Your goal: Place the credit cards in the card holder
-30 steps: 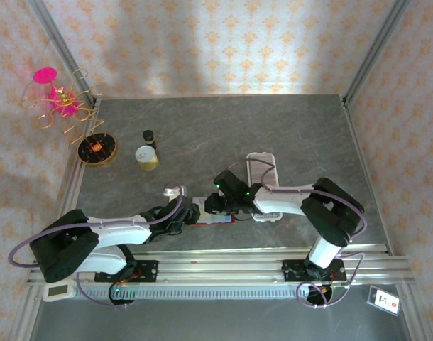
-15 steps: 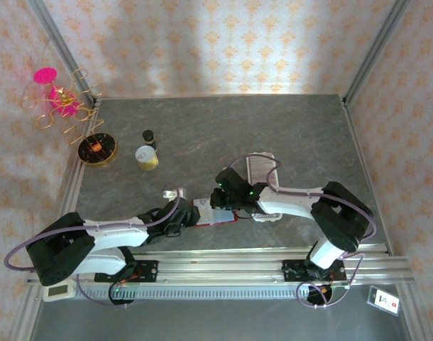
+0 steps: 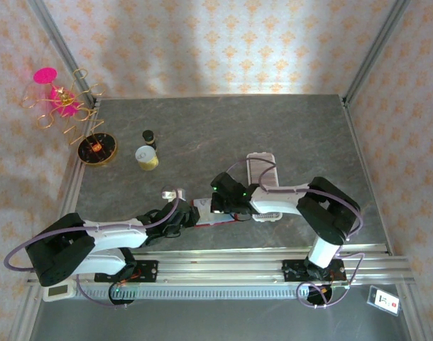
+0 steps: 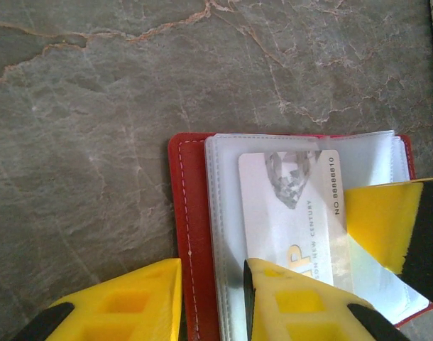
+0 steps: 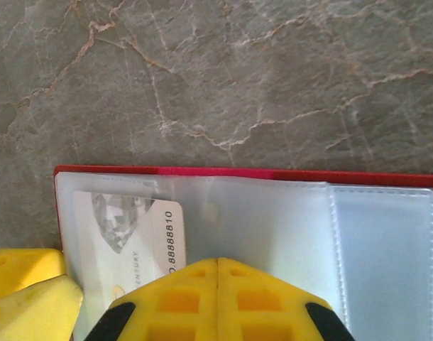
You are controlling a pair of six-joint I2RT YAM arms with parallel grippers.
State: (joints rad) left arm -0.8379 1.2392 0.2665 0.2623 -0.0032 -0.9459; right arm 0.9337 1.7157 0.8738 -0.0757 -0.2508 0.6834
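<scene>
One red wallet [image 4: 192,234] lies open on the grey stone-look table [image 4: 96,106], near the front edge and between the two arms. Its clear sleeves [image 5: 273,220] face up. I count one card [image 4: 287,213] there, pale with a grey emblem and a printed number along one long side. It is tucked in a sleeve at the wallet's left end.

The left gripper [image 4: 211,284] has its two yellow fingers spread. One finger sits off the wallet, above the bare table. The other is over the sleeves, at the card's near corner. The red border runs through the gap between them. I can't tell whether they press down on anything.

The right gripper [image 5: 216,273] has its fingers pressed tight together, tip over the clear sleeve just right of the card. I see nothing caught between them.

From above, the two grippers meet over the wallet, almost nose to nose. Just behind the right arm lies one white ribbed tray [image 3: 261,163]; what it holds I can't make out. Far back on the left stand one small dark bottle [image 3: 148,136] and one yellow-and-white jar [image 3: 146,157], close to each other. Beside them is one gold wire stand [image 3: 69,114] with two pink pieces on it.
</scene>
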